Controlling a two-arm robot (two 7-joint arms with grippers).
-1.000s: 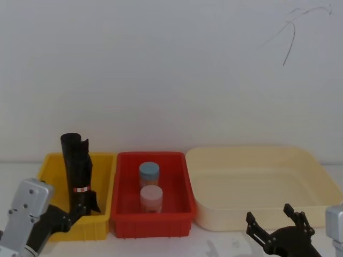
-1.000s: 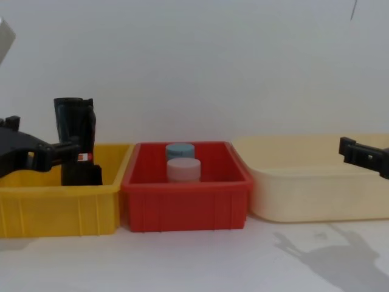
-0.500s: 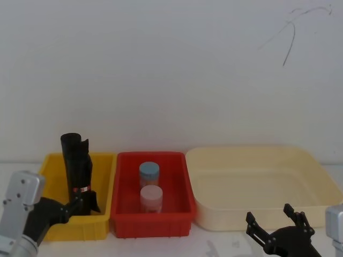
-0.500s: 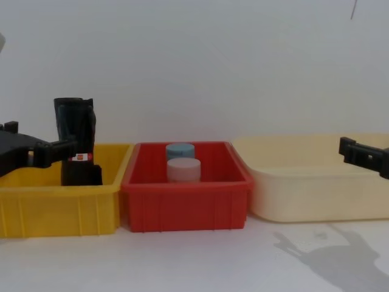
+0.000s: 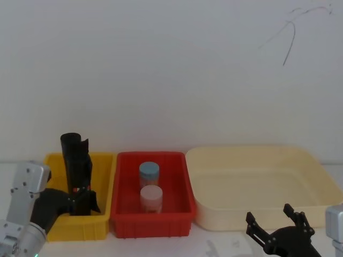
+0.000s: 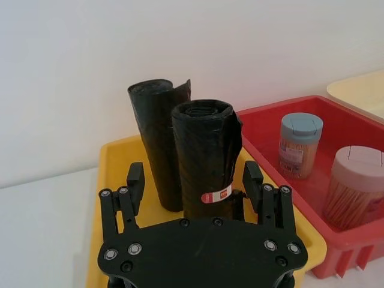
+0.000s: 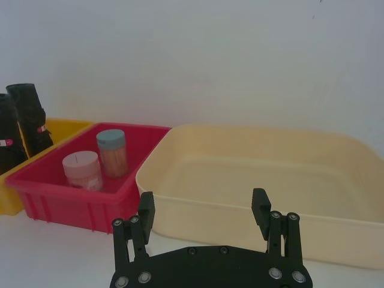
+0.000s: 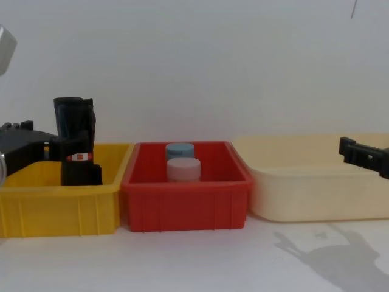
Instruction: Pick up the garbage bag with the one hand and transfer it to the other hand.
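The garbage bag (image 6: 207, 150) is a black crinkly roll with a red-and-white label band. It stands upright in the yellow bin (image 5: 103, 160), close against a second black roll (image 6: 153, 138) behind it. My left gripper (image 6: 193, 180) is open, one finger on each side of the bag's lower part at label height. From the head view it reaches in from the lower left (image 5: 75, 202). The bag (image 8: 78, 149) rises well above the bin's rim. My right gripper (image 5: 276, 224) hovers open and holds nothing, low in front of the cream tub.
A red bin (image 5: 150, 226) in the middle holds a blue-lidded jar (image 5: 149, 172) and a pink-lidded jar (image 5: 151, 197). A large cream tub (image 5: 257, 156) stands at the right. The three containers sit side by side against a white wall.
My left arm has risen and shifted at the yellow bin, keeping its fingers around the bag. The bag's label is now less covered by the gripper in the chest view. The right arm has not moved.
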